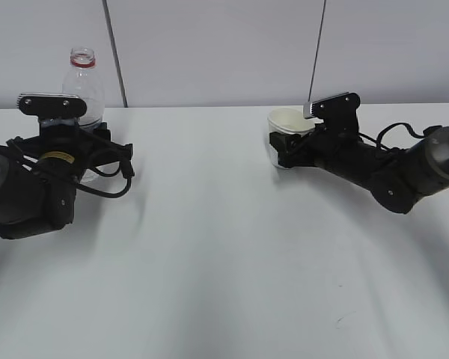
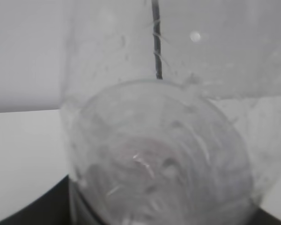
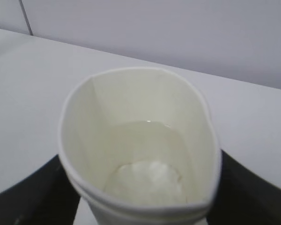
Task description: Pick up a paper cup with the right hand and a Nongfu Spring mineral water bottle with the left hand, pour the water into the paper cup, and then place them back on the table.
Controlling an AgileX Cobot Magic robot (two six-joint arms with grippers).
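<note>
Right hand (image 1: 290,149) clamped on the paper cup (image 3: 139,154), rim squeezed into an oval between the two dark jaws, a little clear water pooled at the bottom, cup low over the table (image 1: 224,247) at the far right. Left hand (image 1: 90,153) closed around the Nongfu Spring mineral water bottle (image 1: 84,82), upright between the jaws, red-ringed open neck rising above the wrist, clear body filling the left wrist view.
</note>
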